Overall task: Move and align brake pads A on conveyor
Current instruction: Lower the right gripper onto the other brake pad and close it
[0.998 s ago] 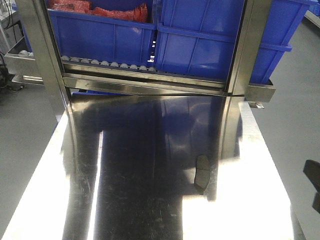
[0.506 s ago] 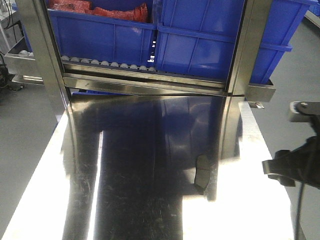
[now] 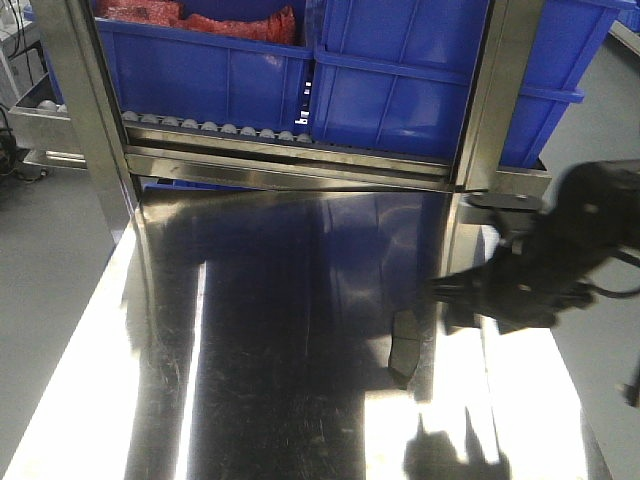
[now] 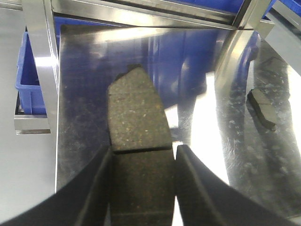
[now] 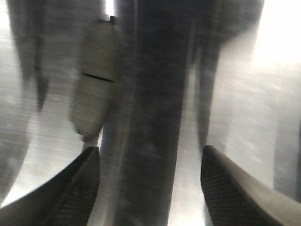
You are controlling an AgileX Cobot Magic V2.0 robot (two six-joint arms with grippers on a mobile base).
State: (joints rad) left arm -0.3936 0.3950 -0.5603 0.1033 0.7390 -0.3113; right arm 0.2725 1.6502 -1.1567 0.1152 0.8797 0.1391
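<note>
Glare on steel table (image 3: 90,400); right end effector (image 3: 446,300) motion-blurred

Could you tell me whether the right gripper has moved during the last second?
Yes: the right gripper swung leftward, nearing the brake pad that stayed put.

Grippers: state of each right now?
Left gripper: closed on a brake pad.
Right gripper: open, holding nothing; the view is blurred.
</note>
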